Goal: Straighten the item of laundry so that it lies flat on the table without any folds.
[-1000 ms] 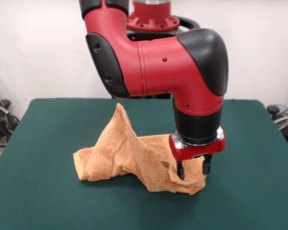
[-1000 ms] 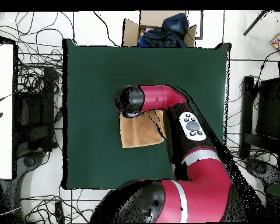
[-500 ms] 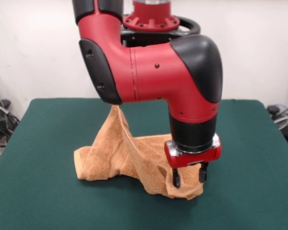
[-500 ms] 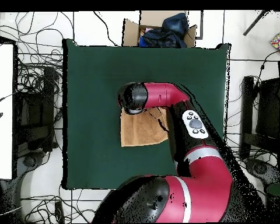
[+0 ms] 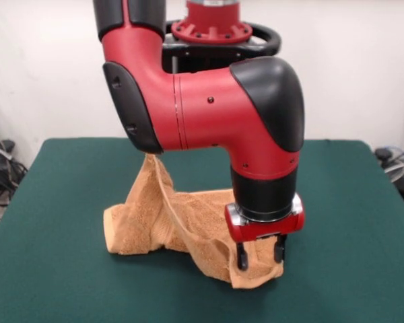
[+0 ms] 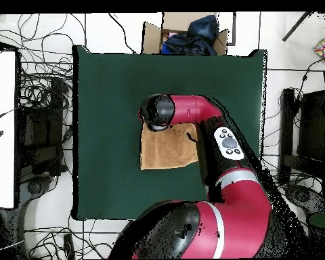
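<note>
The dark green surface [image 5: 54, 269] fills most of the front view and stands before a plain white wall. From overhead, white floor surrounds it, strewn with black cables [image 6: 43, 95]; a cardboard box [image 6: 185, 35] with dark cloth in it sits just past one long edge, and a white desk [image 6: 1, 128] lies off to one side.

The orange-tan towel [image 5: 168, 229] lies bunched near the middle of the surface, well clear of every edge. One part rises in a peak toward the arm's elbow; the rest sags in folds, with a rolled lump at its front-view left end and a corner draped down at the right. Wide bare green lies open on all sides of it.

The red and black arm [image 5: 209, 114] bends at a bulky elbow over the towel, and its wrist points straight down. The gripper [image 5: 259, 254] hangs at the towel's right-hand corner, its two dark fingers [image 5: 242, 257] parted, with towel cloth showing between them. They do not pinch the cloth.
</note>
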`<control>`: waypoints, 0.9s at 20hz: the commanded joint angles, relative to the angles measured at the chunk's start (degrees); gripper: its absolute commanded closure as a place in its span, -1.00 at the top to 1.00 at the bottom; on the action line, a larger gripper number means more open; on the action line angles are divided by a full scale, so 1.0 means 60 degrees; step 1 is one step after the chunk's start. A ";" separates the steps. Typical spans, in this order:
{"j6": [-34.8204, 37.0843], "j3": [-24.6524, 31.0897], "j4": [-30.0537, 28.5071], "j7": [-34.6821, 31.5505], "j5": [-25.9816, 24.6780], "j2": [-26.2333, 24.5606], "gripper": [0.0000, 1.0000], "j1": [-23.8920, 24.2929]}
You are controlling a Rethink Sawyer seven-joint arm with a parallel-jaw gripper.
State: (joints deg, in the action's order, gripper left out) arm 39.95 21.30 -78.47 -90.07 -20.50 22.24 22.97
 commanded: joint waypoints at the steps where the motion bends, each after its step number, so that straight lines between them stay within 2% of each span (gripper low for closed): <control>1: 0.0892 0.0607 0.0384 0.1154 -0.0185 -0.0377 1.00 0.0118; 18: 0.0830 0.0540 0.0269 0.1025 -0.0228 -0.0483 1.00 0.0006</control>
State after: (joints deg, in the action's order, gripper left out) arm 39.95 21.31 -78.02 -90.07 -20.51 22.23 22.99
